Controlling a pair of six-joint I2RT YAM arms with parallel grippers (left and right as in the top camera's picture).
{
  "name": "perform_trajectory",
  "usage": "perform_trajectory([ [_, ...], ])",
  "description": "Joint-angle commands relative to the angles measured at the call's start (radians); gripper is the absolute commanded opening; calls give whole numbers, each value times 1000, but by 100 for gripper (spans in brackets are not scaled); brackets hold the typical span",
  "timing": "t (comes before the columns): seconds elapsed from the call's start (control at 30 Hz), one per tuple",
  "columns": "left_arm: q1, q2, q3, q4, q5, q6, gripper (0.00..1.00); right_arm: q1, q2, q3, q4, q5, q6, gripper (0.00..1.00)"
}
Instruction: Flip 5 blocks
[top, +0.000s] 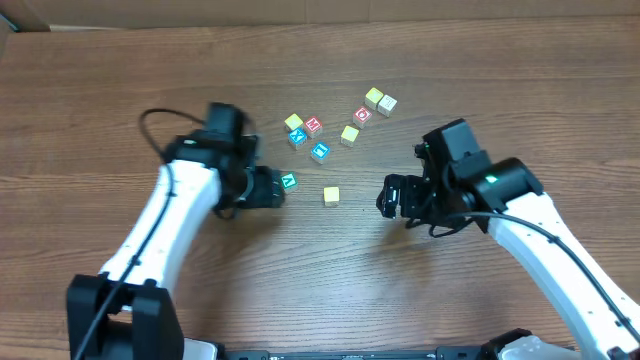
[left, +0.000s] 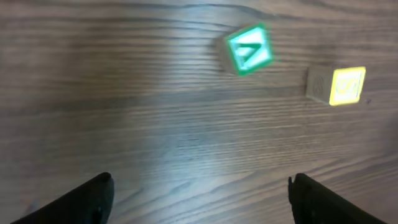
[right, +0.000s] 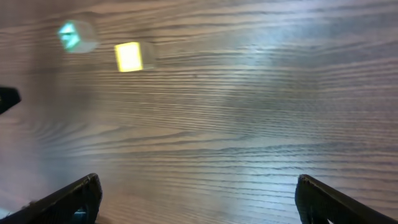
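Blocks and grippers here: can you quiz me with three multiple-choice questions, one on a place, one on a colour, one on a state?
1. The green block lies: A) just ahead of the left gripper; B) in the far cluster; C) atop another block.
2. The lone block between both grippers is: A) red; B) yellow; C) blue.
3. The right gripper is: A) shut on a block; B) open, empty; C) out of view.
Answers: 1A, the left wrist view shows it just ahead; 2B, its top shows yellow; 3B, jaws wide apart over bare table.
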Motion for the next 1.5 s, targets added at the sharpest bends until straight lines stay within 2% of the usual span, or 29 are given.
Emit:
perform_trajectory([
  [0.0,-96,14,18,19,-151,-106,84,11,31,5,1,51,48,100],
  [0.1,-130,41,18,35,-150,-254,70,11,47,5,-13,58,67,100],
  [0.17,-130,74,18,48,-139,-374,69,11,47,5,-17,58,67,100],
  [0.4,-129,209,18,132,-93,-525,66,11,47,5,-39,58,66,100],
  [0.77,-129,269,23,282,-98,-568,56,11,47,5,-39,61,58,100],
  [0.93,-129,269,24,297,-121,-568,38,11,47,5,-39,61,58,100],
  [1.13,-126,269,24,316,-128,-568,38,11,47,5,-40,61,49,100],
  [1.2,-122,269,24,322,-129,-568,53,11,47,5,-41,61,42,100],
  [1.23,-119,269,24,323,-132,-568,55,11,47,5,-43,61,39,100],
  [1.4,-100,269,24,315,-131,-568,42,11,47,5,-51,61,31,100],
  [1.47,-96,269,24,313,-130,-567,33,11,47,5,-52,61,31,100],
])
